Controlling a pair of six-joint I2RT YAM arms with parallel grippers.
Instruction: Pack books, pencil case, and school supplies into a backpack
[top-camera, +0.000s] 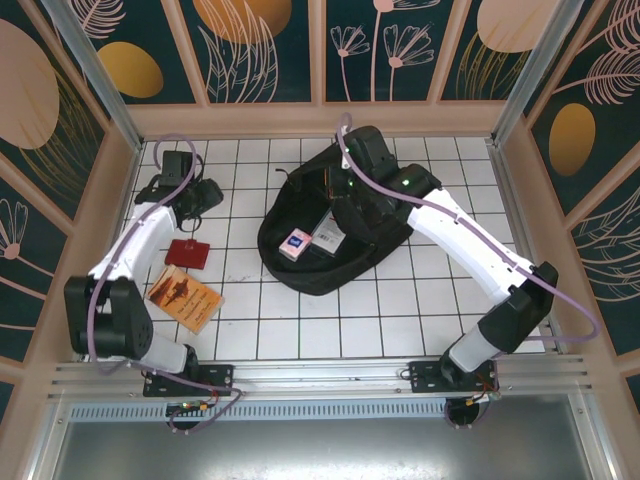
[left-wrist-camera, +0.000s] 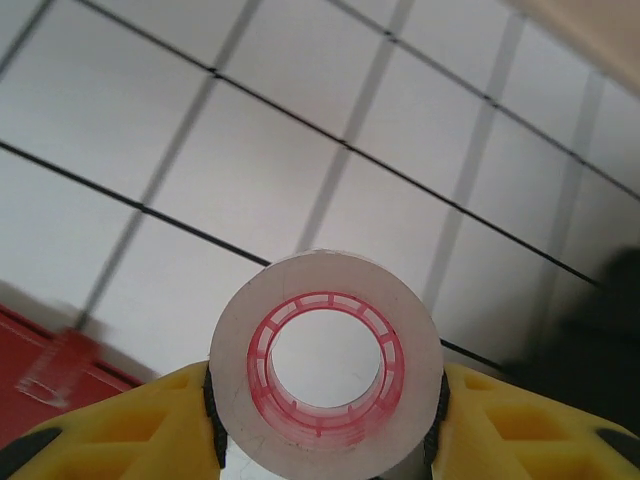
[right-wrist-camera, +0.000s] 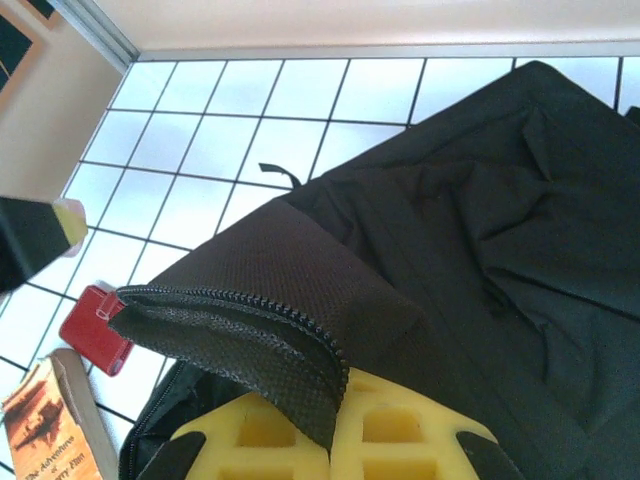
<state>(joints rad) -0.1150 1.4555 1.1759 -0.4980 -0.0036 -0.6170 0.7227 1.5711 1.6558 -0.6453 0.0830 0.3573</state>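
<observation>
The backpack is matt woven cloth; the tape roll is smooth, its core pink plastic.

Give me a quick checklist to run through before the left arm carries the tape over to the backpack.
1. Grip on the tape roll by the left tool: ok.
2. Hold of the right tool on the backpack flap at the zip: ok.
3. Opening of the backpack visible from above, pink-white card inside: ok.
4. Space inside for the roll: cannot tell.
5. Packing of the red case and orange book: not ok, both lie on the table.
</observation>
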